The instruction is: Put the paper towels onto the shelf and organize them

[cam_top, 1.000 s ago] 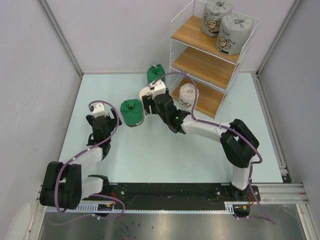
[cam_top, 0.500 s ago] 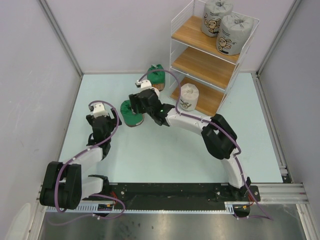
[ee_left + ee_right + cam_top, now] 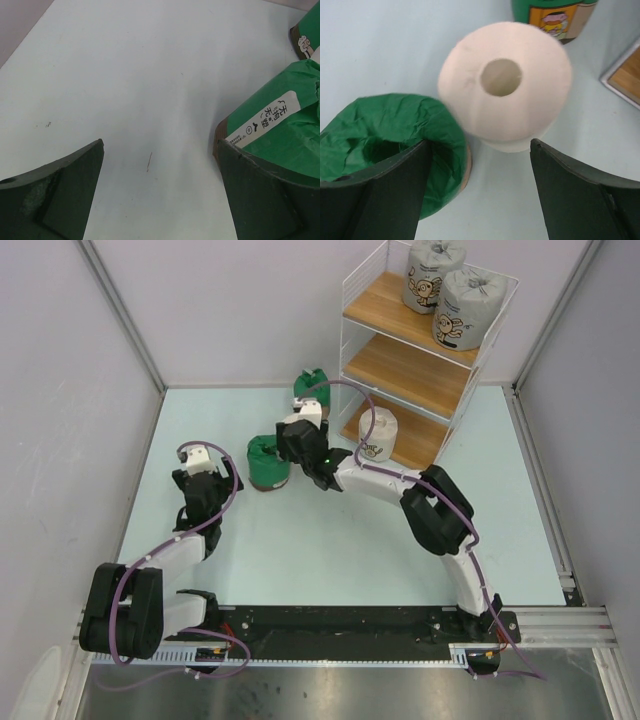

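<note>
Bright, diffuse lighting; soft shadows. Right wrist view: bare white roll (image 3: 505,85) slightly blurred, near fingers (image 3: 375,195) out of focus.

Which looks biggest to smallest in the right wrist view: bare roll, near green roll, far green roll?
Largest: bare roll and near green roll, about alike; the green one is partly hidden, so unranked.
Smallest: far green roll, cut off by the frame.

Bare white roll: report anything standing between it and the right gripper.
Nothing visible lies between the open right gripper and the bare white roll, upright ahead of the gap. A green-wrapped roll stands close beside it, in line with one finger.
</note>
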{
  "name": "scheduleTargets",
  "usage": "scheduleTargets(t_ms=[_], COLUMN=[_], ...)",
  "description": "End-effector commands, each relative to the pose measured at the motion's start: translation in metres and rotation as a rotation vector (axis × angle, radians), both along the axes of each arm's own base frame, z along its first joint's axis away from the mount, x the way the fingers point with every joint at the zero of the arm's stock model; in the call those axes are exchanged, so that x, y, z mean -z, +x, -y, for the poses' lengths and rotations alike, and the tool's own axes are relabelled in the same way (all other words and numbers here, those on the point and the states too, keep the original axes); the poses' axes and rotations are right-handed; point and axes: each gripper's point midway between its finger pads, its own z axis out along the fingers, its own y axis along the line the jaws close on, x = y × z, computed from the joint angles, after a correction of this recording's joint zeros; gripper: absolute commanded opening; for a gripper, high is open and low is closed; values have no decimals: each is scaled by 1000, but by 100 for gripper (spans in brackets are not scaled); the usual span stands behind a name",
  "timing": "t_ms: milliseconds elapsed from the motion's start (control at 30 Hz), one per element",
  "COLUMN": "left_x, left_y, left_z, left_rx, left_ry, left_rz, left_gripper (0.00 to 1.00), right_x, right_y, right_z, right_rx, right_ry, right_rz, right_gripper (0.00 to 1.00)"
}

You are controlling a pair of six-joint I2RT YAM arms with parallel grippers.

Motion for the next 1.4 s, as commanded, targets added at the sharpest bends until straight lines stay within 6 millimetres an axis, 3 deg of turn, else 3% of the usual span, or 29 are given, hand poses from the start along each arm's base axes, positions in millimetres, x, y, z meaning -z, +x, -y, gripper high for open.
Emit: scheduleTargets(t_ms=[0,133,467,667,733,767,900,967,1000,1033,1100,1167,1367], left_x=[-21,-22,-22,-22,-23,-22,-22,-21,-22,-21,-21,-21,-22], left_y=[10,11,11,11,11,11,11,11,11,11,11,11,12], left_z=[0,1,1,1,1,1,1,1,1,1,1,1,1], left_rx=[4,5,5,7,5,5,7,7,7,7,5,5,7], left_ry=[0,0,0,-1,-1,0,-1,0,-1,0,0,0,0], left_rz=[60,60,60,60,63,60,60,58,60,58,58,58,58], left_gripper=[100,100,100,100,100,100,100,100,100,100,100,100,100], right_x=[-54,-63,-92,-98,-93,-99,-78,-74,-82,-70,-72,-59,-34], right_y=[26,35,23,5,5,9,27,32,38,43,49,56,60], right_z=[26,32,36,33,31,30,31,28,27,26,26,28,40], right_rx=[165,187,129,71,65,74,122,131,143,156,180,215,274], right_ry=[140,176,227,219,202,210,175,171,185,170,185,185,164], right_rz=[101,114,176,181,172,179,132,121,130,115,110,84,17], right_gripper=[83,83,83,83,83,83,83,83,83,83,83,83,83])
